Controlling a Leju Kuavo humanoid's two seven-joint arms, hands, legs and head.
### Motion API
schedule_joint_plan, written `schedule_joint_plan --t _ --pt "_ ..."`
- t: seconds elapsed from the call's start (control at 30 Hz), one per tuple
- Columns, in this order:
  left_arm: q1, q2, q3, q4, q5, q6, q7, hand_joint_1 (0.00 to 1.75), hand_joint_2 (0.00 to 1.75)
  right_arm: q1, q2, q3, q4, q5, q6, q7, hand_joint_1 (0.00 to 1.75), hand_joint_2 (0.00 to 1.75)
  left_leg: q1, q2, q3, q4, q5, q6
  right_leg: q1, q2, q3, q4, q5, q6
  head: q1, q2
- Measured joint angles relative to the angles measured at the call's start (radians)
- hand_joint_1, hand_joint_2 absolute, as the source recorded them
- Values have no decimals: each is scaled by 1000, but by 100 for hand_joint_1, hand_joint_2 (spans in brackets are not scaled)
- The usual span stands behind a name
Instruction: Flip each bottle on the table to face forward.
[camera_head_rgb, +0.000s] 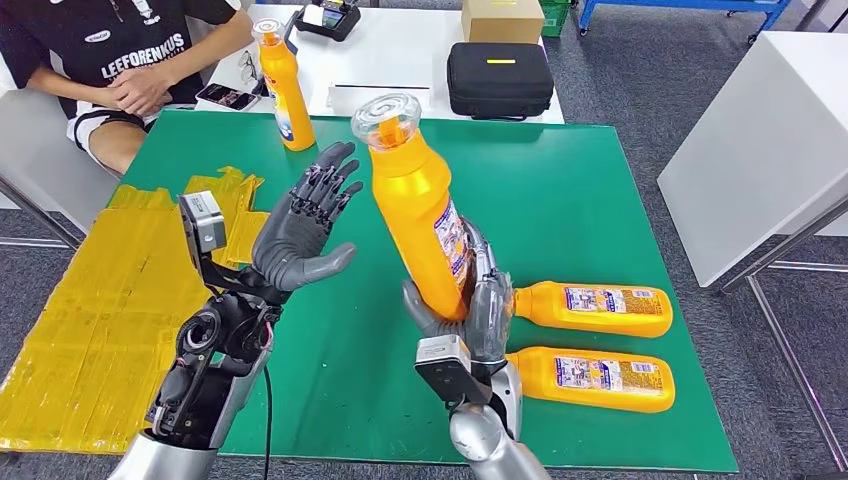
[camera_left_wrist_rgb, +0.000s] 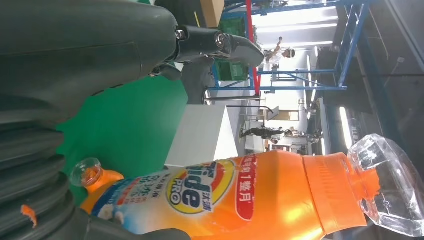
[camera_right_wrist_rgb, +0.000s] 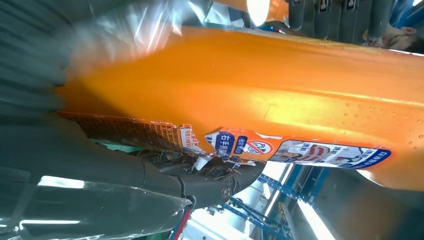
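While the right hand (camera_head_rgb: 470, 310) grips the raised detergent bottle (camera_head_rgb: 415, 215) by its base, left hand (camera_head_rgb: 305, 225) waits spread, empty — mid-flip; next needs label turned forward, then set upright.

At lower centre of the left wrist view, the held orange bottle (camera_left_wrist_rgb: 240, 195) carries a label with "PRO" readable under a partly hidden brand word ending in "ide", and white Chinese characters on a red band beside it. At the upper left of the head view, the person's black shirt (camera_head_rgb: 130, 40) reads "LEEFORENKUS". The labels on the two lying bottles (camera_head_rgb: 595, 308) are too small to read.
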Motion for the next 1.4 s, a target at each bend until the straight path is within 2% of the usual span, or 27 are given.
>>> schedule_joint_plan --t 1.0,1.4 --pt "-34 -2 -7 74 70 -46 -7 0 175 -80 20 44 181 92 27 33 175 175 0 0 0 0 0 0 0 0 0 0 0 0 0 0" --pt "-45 -3 -6 99 79 -55 -7 0 175 -122 38 86 267 200 23 77 175 175 0 0 0 0 0 0 0 0 0 0 0 0 0 0"
